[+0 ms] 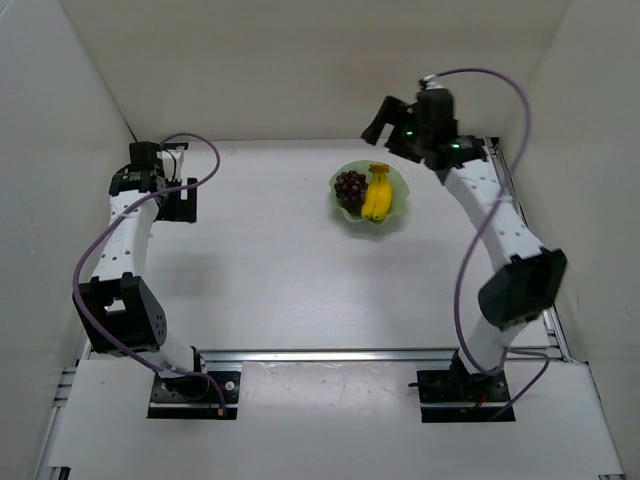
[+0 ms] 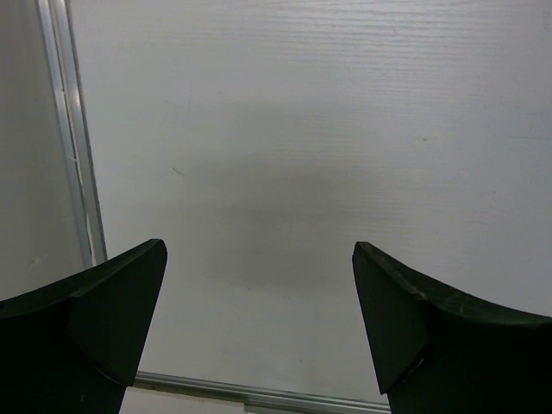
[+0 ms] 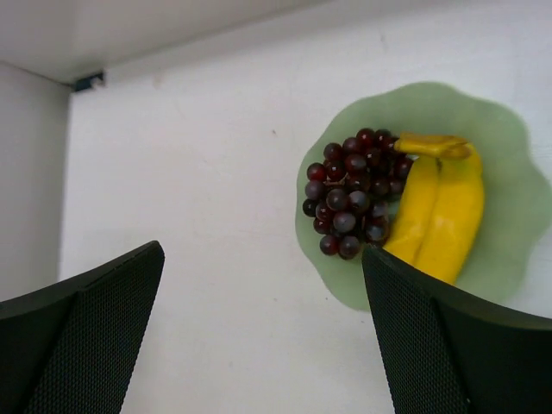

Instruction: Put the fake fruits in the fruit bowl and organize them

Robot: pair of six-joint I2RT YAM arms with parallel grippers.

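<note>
The pale green fruit bowl [image 1: 397, 205] with a wavy rim stands at the back of the table, just right of the middle. The yellow banana bunch [image 1: 377, 194] and the dark red grapes [image 1: 350, 186] lie side by side inside it. In the right wrist view the bowl [image 3: 517, 207] holds the grapes [image 3: 352, 191] on the left and the banana [image 3: 440, 207] on the right. My right gripper [image 1: 385, 118] is open and empty, raised behind the bowl; it also shows in the right wrist view [image 3: 263, 276]. My left gripper [image 1: 187, 200] is open and empty over bare table at the far left, as its wrist view [image 2: 259, 276] shows.
White walls enclose the table on the left, back and right. An aluminium rail [image 2: 73, 138] runs along the left edge by my left gripper. Another rail [image 1: 370, 354] crosses the near edge in front of the arm bases.
</note>
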